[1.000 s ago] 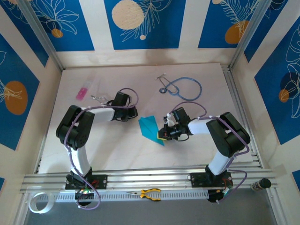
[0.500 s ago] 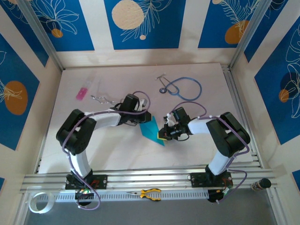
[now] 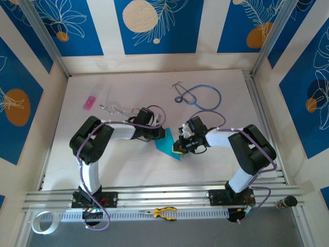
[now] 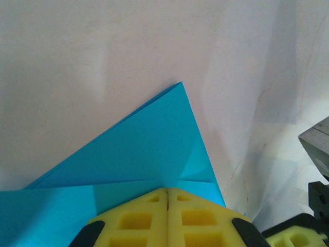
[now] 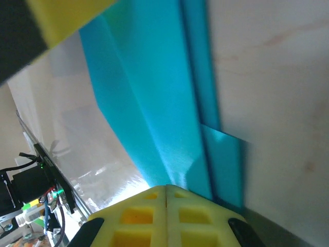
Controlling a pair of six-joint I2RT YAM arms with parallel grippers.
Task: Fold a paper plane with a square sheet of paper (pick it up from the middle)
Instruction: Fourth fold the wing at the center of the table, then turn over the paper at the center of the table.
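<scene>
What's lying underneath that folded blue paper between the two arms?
The pale table shows all around the paper; whatever lies directly beneath it is covered.

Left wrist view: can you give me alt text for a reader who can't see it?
The left hand, its yellow pads shut together, sits at the bottom edge over folded cyan paper. The paper's pointed corner lies flat on the pale table, aimed up and to the right.
</scene>
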